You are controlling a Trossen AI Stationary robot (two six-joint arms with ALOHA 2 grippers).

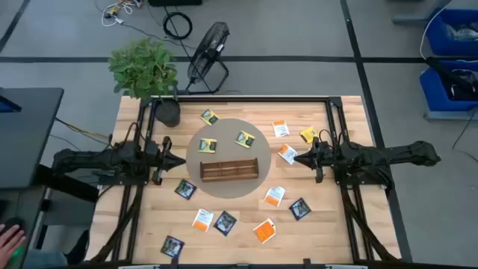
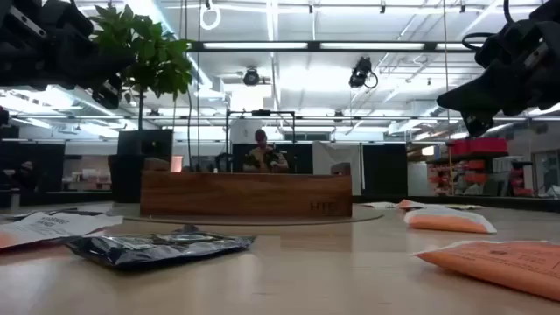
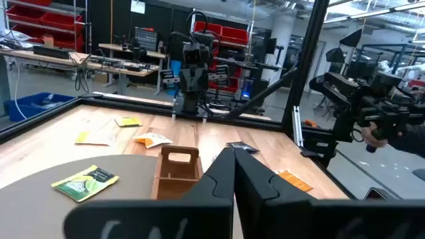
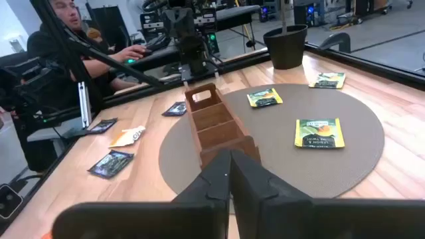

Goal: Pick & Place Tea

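wooden surface [image 1: 328, 224] carries everything, with a round grey-brown mat [image 1: 224, 134] at its middle. both arms are up off the surface, one each side of the mat, pointing inward at each other. left hand [image 1: 178, 160] at the mat's left edge, fingers pressed together, holding nothing. right hand [image 1: 300, 158] just right of the mat, fingers closed too, empty. potted plant [image 1: 146, 71] at the far left corner of the surface. long brown wooden tray [image 1: 229, 170] lies on the mat's near half, compartments look empty. tea sachets [image 1: 206, 146] all loose and flat, none in the tray: two yellow-green ones on the mat beyond the tray, another yellow-green at the mat's far edge; orange-and-white and yellow ones on bare wood to the right near the right hand; dark navy and orange ones scattered across the near part of the surface, two of them almost touching. person [image 4: 63, 30] seated beyond the surface in the right wrist view.
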